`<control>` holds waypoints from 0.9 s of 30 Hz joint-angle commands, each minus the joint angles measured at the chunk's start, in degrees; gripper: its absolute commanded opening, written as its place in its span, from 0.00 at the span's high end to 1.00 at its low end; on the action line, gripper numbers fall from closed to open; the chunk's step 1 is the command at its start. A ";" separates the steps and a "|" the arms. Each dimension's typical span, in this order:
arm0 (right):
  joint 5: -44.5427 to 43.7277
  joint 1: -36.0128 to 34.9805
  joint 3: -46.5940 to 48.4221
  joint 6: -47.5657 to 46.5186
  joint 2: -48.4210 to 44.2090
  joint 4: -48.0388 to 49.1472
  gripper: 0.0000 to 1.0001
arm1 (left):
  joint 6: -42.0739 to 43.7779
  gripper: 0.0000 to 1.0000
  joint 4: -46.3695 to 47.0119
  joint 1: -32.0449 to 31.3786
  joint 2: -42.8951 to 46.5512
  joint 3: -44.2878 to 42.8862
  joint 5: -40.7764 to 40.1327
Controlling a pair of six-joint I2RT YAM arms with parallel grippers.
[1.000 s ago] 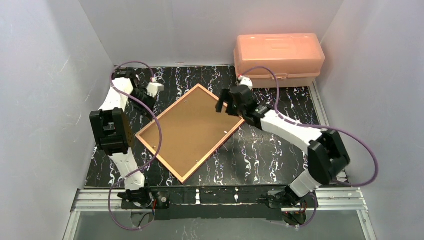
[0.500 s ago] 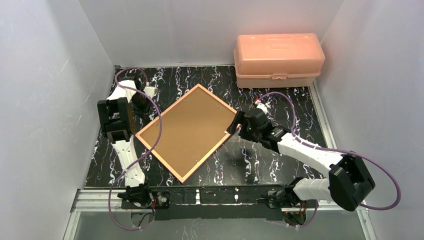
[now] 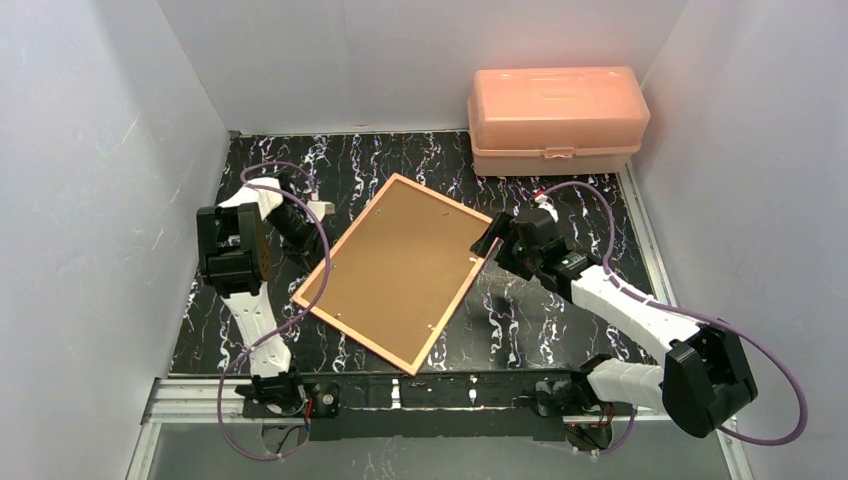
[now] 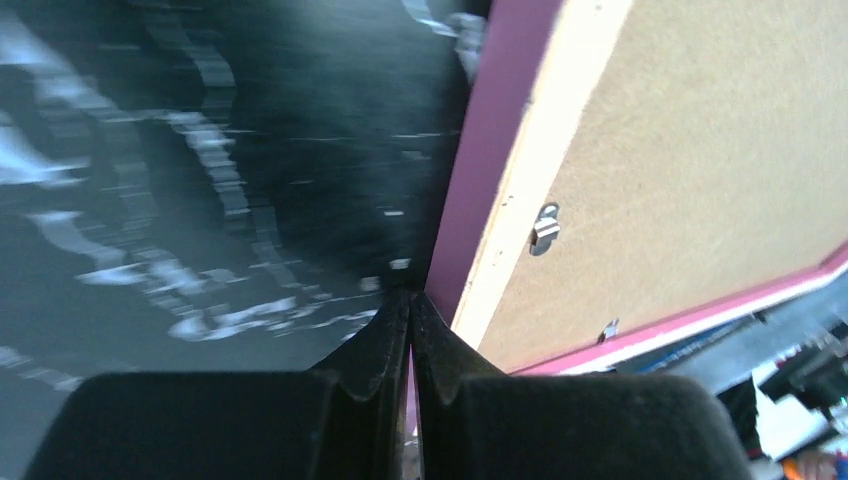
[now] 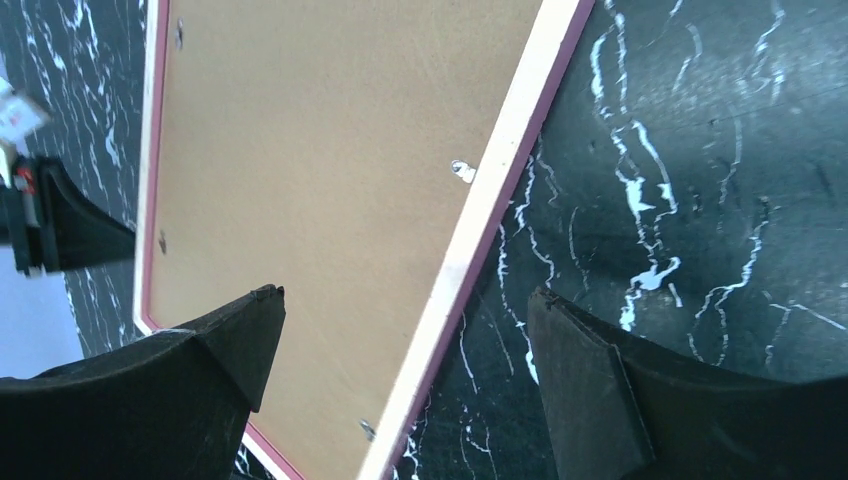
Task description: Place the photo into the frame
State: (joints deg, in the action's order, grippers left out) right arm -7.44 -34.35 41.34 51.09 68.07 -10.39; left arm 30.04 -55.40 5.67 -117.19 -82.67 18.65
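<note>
The frame lies face down on the black marbled table, turned at an angle, with its tan back rim and pink side showing. A brown backing board fills it. The photo is hidden. My left gripper is shut, and in the left wrist view its tips sit right against the pink outer side of the frame. My right gripper stands wide open at the frame's right corner. In the right wrist view it straddles the frame's rim, one finger over the board and one over the table.
A peach plastic box stands shut at the back right. Small metal tabs hold the board in the frame. White walls close in the left, back and right sides.
The frame has swung counterclockwise and slid to the right. My left gripper closed and dropped to the frame's left edge. My right arm came down by the right corner.
</note>
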 commanded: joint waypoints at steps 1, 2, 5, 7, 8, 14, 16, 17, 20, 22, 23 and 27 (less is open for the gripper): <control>1.69 1.58 1.04 -1.61 -2.58 -2.03 0.01 | -0.80 0.97 -3.27 -4.58 2.63 5.94 7.40; 1.91 1.59 1.77 -1.96 -2.54 -2.84 0.01 | -1.42 0.97 -3.27 -6.45 3.14 6.74 8.35; 4.33 1.23 2.76 -1.45 -2.26 -3.82 0.01 | -3.70 0.97 -2.45 -10.72 4.40 8.75 12.46; 5.34 -0.05 2.36 0.06 -2.00 -2.13 0.01 | -5.12 0.97 -2.63 -13.02 4.53 9.20 15.39; 5.53 -0.96 2.27 0.86 -1.64 -1.22 0.01 | -5.64 0.97 -2.80 -14.03 4.47 9.33 16.87; 6.94 -7.52 3.59 5.50 4.05 5.52 0.01 | -6.61 0.97 -4.93 -14.92 4.20 8.16 23.75; 7.00 -9.99 4.68 6.29 6.68 8.09 0.01 | -6.96 0.97 -5.34 -13.98 4.57 8.01 25.06; 7.00 -11.24 5.30 6.41 8.17 9.47 0.01 | -7.25 0.97 -5.52 -13.15 4.59 7.66 25.72; 9.63 -15.15 6.71 7.06 13.53 15.72 0.01 | -9.07 0.95 -5.93 -10.77 4.06 6.48 28.30; 10.49 -17.39 7.65 7.41 17.02 19.76 0.01 | -9.74 0.94 -6.28 -10.30 3.52 6.14 29.70; 10.86 -18.26 8.60 7.52 18.59 21.09 0.01 | -10.00 0.93 -6.30 -10.33 3.38 6.12 30.19; 12.23 -20.82 11.36 7.95 24.54 24.80 0.01 | -10.74 0.90 -5.70 -10.24 2.52 6.14 30.67</control>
State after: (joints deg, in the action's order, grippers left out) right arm 2.52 -53.32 48.75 57.76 89.01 6.11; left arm 20.56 -59.55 -4.16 -114.80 -75.50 45.69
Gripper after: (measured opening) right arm 0.985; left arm 0.091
